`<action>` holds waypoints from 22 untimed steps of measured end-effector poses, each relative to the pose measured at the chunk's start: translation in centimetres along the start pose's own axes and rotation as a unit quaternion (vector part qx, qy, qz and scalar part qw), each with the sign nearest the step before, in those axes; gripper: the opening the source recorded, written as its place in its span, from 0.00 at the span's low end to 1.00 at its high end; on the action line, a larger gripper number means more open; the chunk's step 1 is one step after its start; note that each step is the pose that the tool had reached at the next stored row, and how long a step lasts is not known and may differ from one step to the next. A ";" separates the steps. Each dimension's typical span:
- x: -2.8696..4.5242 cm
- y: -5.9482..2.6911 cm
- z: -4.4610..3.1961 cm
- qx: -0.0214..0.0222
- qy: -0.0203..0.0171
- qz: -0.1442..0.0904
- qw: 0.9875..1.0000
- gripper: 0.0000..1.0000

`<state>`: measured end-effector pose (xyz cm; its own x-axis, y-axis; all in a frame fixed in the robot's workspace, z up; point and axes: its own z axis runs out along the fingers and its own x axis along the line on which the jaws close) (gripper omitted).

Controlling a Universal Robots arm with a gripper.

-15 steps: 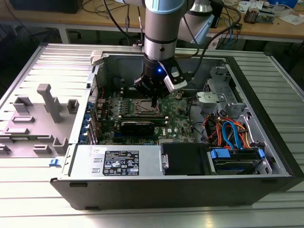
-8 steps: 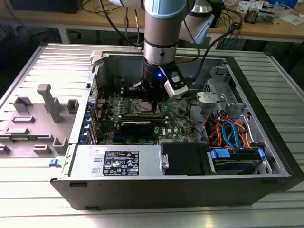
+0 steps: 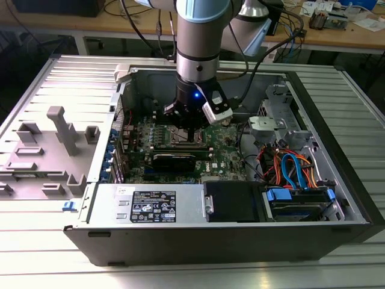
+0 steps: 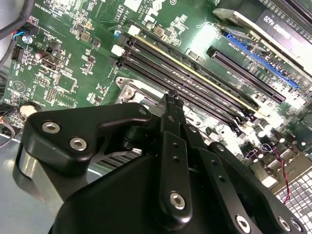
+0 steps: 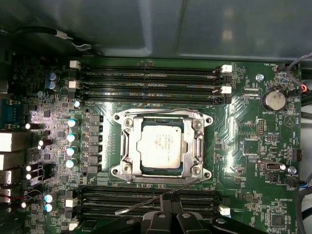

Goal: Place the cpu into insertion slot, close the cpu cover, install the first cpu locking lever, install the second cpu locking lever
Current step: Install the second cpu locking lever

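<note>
— Where's the tool [image 3: 191, 133] now?

— Down inside the open computer case [image 3: 337, 198], right over the green motherboard [image 5: 243, 126]. In both wrist views its two black fingers [image 4: 170, 117] are pressed together at the tips, with nothing between them that I can make out.

— And the cpu [image 5: 160, 145]?

— Already seated in the insertion slot [image 5: 127, 146], silvery top facing up, just ahead of the fingertips in the first wrist view. The cpu cover [image 5: 197, 141] lies flat around it, framing the chip.

— The levers?

— One thin wire lever [image 5: 156, 199] stands loose, slanting across the memory slots [image 5: 146, 201] between the socket and the tool's tips. The fingertips are right beside it; whether they touch it, I can't tell.

— Anything else nearby?

— A second bank of long memory slots [image 5: 146, 83] lies beyond the socket, on the far side from the tool.
</note>
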<state>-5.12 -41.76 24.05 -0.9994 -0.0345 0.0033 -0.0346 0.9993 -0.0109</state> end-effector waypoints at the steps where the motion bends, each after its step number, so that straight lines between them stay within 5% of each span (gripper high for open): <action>1: 0.00 0.00 0.00 0.000 0.000 0.000 1.000 0.11; 12: 0.17 0.01 0.00 0.000 0.000 0.000 1.000 0.11; 22: 2.73 0.09 0.06 0.000 0.000 0.000 1.000 0.11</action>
<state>-7.86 -41.76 24.00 -0.9994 -0.0354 0.0034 -0.0355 0.9993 -0.0110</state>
